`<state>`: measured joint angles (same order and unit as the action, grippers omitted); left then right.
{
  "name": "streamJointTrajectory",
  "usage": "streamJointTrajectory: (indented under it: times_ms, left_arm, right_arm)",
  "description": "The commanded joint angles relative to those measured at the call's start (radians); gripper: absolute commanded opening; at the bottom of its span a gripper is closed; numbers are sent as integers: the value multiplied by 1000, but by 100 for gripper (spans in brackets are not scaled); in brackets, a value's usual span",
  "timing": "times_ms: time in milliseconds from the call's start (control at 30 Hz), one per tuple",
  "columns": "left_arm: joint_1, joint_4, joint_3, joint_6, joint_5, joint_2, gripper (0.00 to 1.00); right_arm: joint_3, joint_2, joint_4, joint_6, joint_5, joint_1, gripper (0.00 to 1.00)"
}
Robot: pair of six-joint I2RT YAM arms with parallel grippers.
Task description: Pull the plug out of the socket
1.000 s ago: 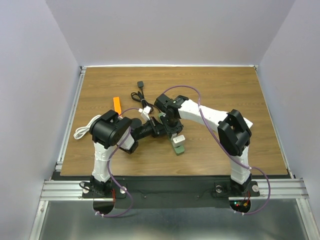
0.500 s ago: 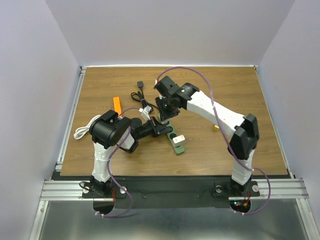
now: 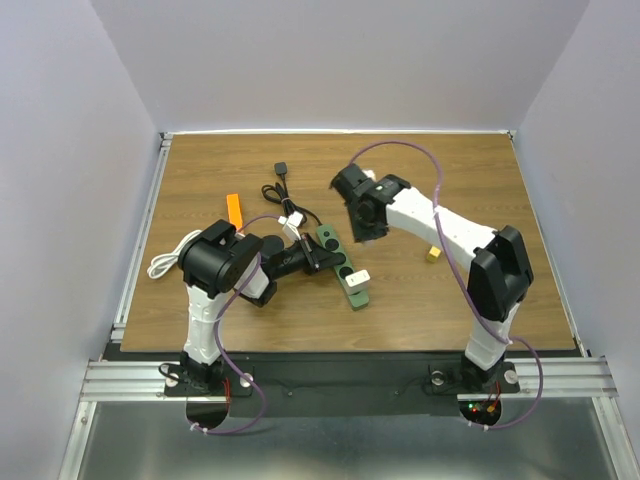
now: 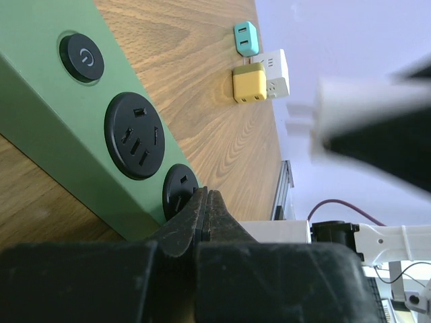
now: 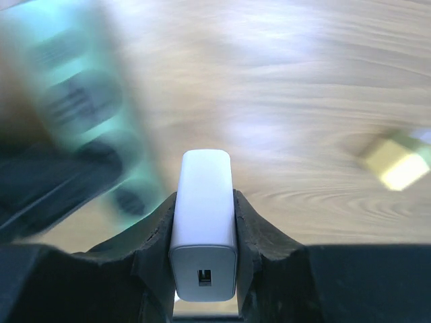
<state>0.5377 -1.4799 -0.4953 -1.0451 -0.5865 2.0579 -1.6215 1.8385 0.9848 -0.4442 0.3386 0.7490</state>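
Note:
The dark-green power strip (image 3: 338, 258) lies at mid-table, with round black outlets showing in the left wrist view (image 4: 64, 128). My left gripper (image 3: 316, 256) is shut and empty, its tips (image 4: 206, 196) resting against the strip by an outlet. My right gripper (image 3: 364, 222) is shut on a white plug (image 5: 202, 222) and holds it in the air to the right of the strip, clear of the outlets. The held plug shows blurred in the left wrist view (image 4: 357, 101). Another white plug (image 3: 358, 279) sits on the strip's near end.
A yellow adapter (image 3: 433, 254) lies right of the strip, with teal (image 4: 246, 37) and white (image 4: 276, 70) adapters beside it. An orange piece (image 3: 233, 208), a coiled white cable (image 3: 160, 265) and a black cord with a plug (image 3: 283, 170) lie left and behind.
My right gripper has risen from over the strip and swung right and back with the white plug in its jaws. The left gripper has stayed on the strip.

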Motion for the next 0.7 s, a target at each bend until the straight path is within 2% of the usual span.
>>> streamJointTrajectory:
  times_ms: [0, 167, 200, 267, 300, 367, 400, 500, 567, 633, 667]
  left_arm:
    - [13, 421, 52, 100, 19, 59, 0]
    - [13, 440, 43, 100, 16, 10, 0]
    - [13, 446, 41, 102, 14, -1, 0]
    - [13, 448, 37, 100, 10, -10, 0]
    - [13, 449, 35, 102, 7, -16, 0]
    - [13, 452, 37, 102, 5, -30, 0]
    - [13, 455, 38, 100, 5, -36, 0]
    - [13, 461, 38, 106, 4, -45, 0]
    - [13, 461, 37, 106, -1, -44, 0]
    - [13, 461, 34, 106, -6, -47, 0]
    - [13, 461, 34, 105, -7, -57, 0]
  right_arm:
    - [86, 7, -23, -57, 129, -212, 0]
    - [112, 59, -28, -82, 237, -273, 3]
    - [111, 74, -26, -86, 262, -292, 11]
    - [107, 128, -25, -94, 296, -309, 18]
    - [106, 148, -21, -94, 315, -322, 27]
    - [92, 185, 0, -100, 318, -332, 39]
    - [89, 182, 2, -102, 321, -332, 53]
    - [78, 139, 2, -107, 332, -332, 72]
    - [48, 98, 2, -75, 295, -332, 81]
    - [26, 64, 2, -53, 254, -333, 85]
    - [19, 20, -8, -38, 185, -332, 90]
